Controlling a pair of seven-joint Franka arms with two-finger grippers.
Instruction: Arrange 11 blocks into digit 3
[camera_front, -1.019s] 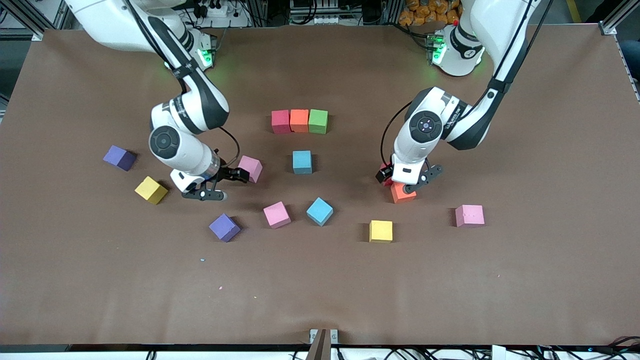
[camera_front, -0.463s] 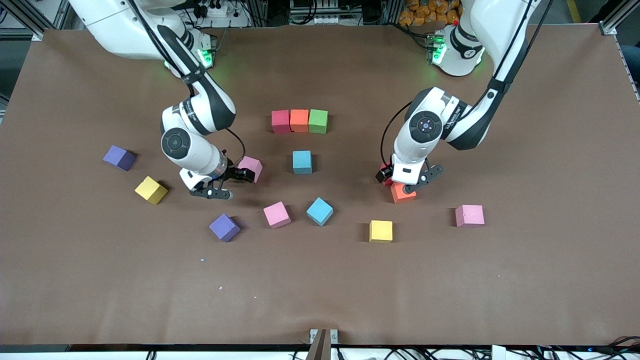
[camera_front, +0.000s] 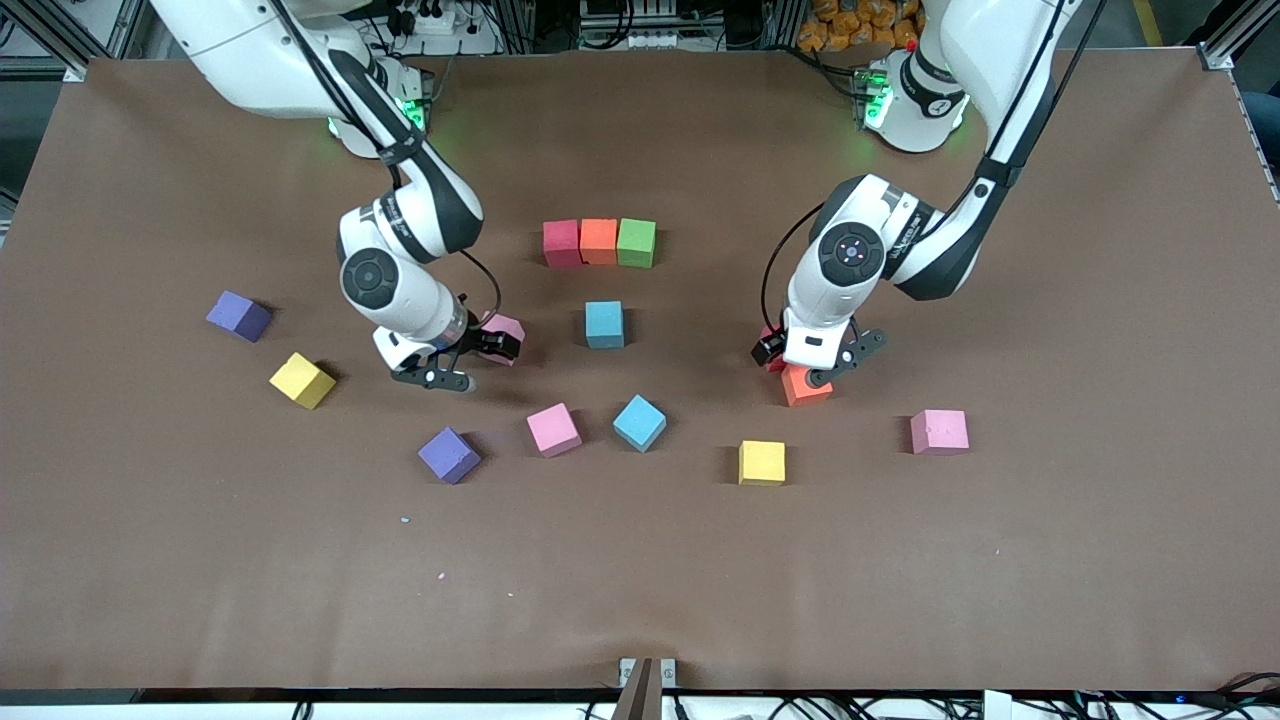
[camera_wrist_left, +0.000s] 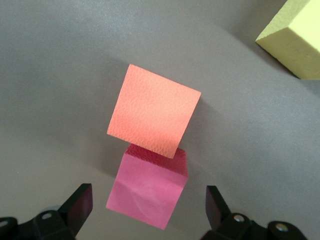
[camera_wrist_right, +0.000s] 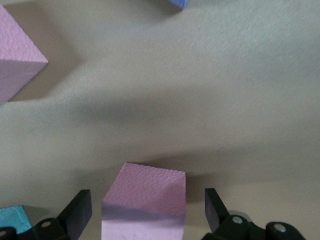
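Brown matte table cover (camera_front: 640, 580) scattered with small foam blocks, square-edged and finely grained. Farthest from the front camera, a touching row: red block (camera_front: 561, 243), orange block (camera_front: 599, 241), green block (camera_front: 636, 242). Just nearer, apart from the row, a blue block (camera_front: 604, 324). Nearer still, a loose line: purple block (camera_front: 448, 455), pink block (camera_front: 553, 429), a second blue block (camera_front: 639, 422), yellow block (camera_front: 762, 462), and another pink block (camera_front: 938, 431) toward the left arm's end. Toward the right arm's end, a dark purple block (camera_front: 238, 316) and a tilted yellow block (camera_front: 301, 380), well apart from the rest. Right gripper (camera_front: 462, 362) low over a pale pink block (camera_front: 503, 328), fingers spread wide on either side, nothing grasped; block half hidden by the gripper in the front view, but plain between the black fingertips (camera_wrist_right: 79, 210) in the right wrist view (camera_wrist_right: 146, 200), pebbled top face showing. Left gripper (camera_front: 815, 368) low over a coral-orange block (camera_front: 803, 385), jaws likewise released and empty. In the front view only a sliver of red beside the wrist; in the left wrist view, a magenta block (camera_wrist_left: 147, 192) corner-to-edge against the coral-orange one (camera_wrist_left: 152, 117), only the magenta one lying between the open fingers (camera_wrist_left: 216, 202), with a yellow corner (camera_wrist_left: 295, 42) near the frame's edge. Few pale crumbs (camera_front: 405, 520) on the cover nearer the front camera.
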